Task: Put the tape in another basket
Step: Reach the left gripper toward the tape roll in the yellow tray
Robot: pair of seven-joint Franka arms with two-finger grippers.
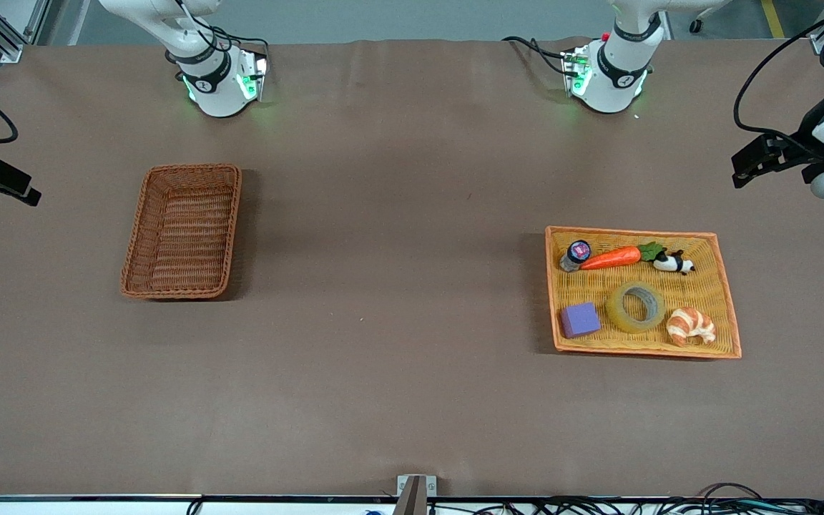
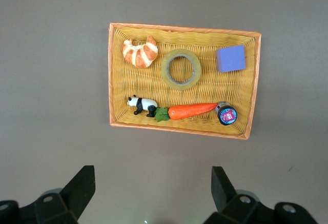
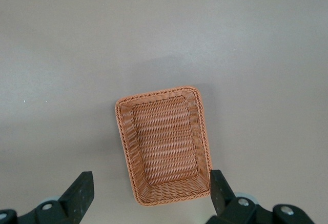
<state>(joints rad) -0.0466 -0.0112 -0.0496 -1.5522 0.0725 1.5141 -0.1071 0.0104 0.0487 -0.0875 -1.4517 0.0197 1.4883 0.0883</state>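
The tape (image 1: 635, 306), a translucent yellowish ring, lies flat in the yellow-orange woven tray (image 1: 723, 286) between a purple cube (image 1: 580, 319) and a croissant (image 1: 691, 325). It also shows in the left wrist view (image 2: 181, 69). The reddish-brown basket (image 1: 182, 230) stands empty toward the right arm's end; it also shows in the right wrist view (image 3: 165, 144). My left gripper (image 2: 151, 175) is open and empty, high over the table beside the tray's carrot side. My right gripper (image 3: 151, 180) is open and empty, high over one end of the basket.
The tray also holds a carrot (image 1: 619, 257), a toy panda (image 1: 674, 263) and a small bottle (image 1: 575, 254). The table (image 1: 398, 286) top is bare and brown-grey. The two hands show at the side edges of the front view.
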